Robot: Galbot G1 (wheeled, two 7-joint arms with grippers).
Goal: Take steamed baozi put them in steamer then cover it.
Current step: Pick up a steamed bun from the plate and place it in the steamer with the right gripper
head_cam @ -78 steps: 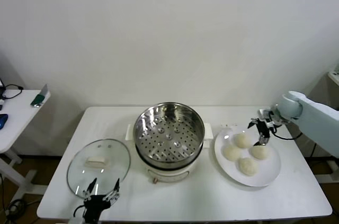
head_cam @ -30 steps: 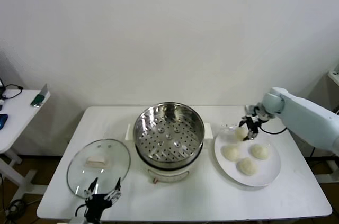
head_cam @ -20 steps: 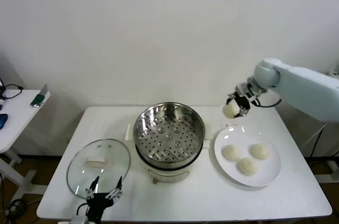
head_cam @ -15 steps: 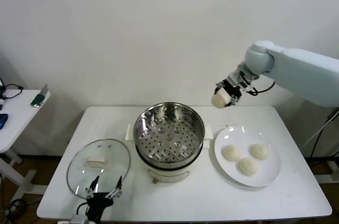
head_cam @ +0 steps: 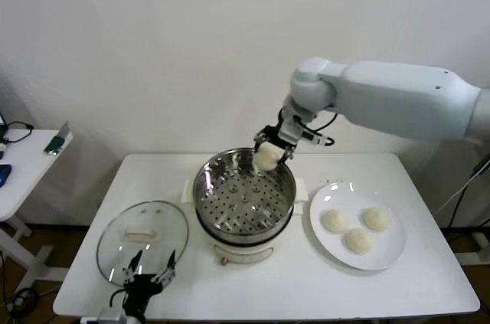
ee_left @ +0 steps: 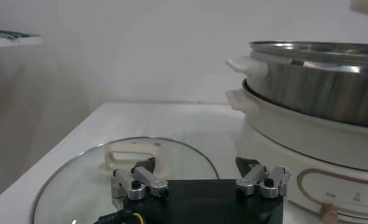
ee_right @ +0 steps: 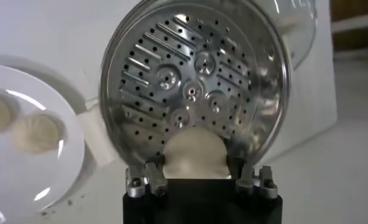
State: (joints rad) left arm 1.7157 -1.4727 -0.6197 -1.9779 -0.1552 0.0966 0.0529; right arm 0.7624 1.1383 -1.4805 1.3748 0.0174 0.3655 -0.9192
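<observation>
Left of the steamer (head_cam: pixel 243 200), left claw (head_cam: pixel 145 278) gapes open over the cover (head_cam: pixel 142 241); above the steamer's far rim, right claw (head_cam: pixel 270 149) grips one bun (head_cam: pixel 267 157); three buns on plate (head_cam: pixel 387 251) to its right.

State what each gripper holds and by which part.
Right gripper holds one steamed baozi by its opposite sides, above the steamer. Left gripper is open and holds nothing, near the cover.
</observation>
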